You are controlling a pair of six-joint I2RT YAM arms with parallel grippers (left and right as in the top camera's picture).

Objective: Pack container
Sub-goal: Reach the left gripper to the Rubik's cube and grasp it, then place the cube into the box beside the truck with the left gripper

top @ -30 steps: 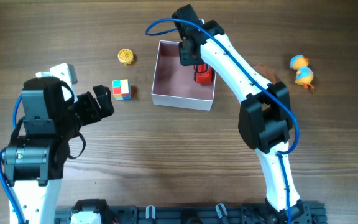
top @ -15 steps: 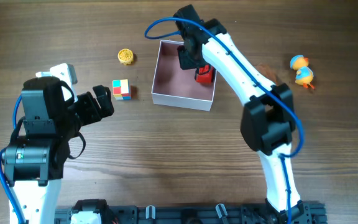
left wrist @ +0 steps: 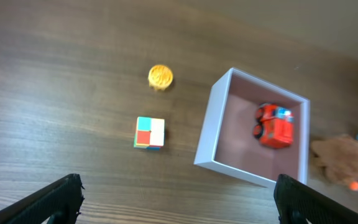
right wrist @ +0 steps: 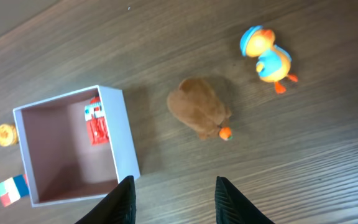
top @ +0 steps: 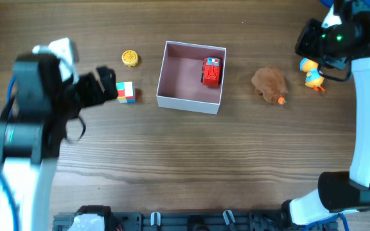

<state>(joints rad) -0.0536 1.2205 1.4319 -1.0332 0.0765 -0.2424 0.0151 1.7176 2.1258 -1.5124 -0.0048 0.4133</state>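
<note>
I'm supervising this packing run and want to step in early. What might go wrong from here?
1. The colour cube sits close to the container's left wall, so the open left gripper reaching for it might nudge the box out of place.
2. The red toy car occupies the container's right side. If the right gripper drops the bulky brown plush toy there, it may rest on the car and stick above the rim.

A dark wood-grain worktop (top: 185, 160) fills the overhead view. The container (top: 188, 104) sits on it upper centre. Left of the container lie a multicoloured cube (top: 125, 92) and, above that, a yellow round piece (top: 130, 59). To the container's right rests a brown plush toy (top: 269, 83), and farther right, near the frame edge, a yellow-and-blue duck (top: 312, 72).
</note>
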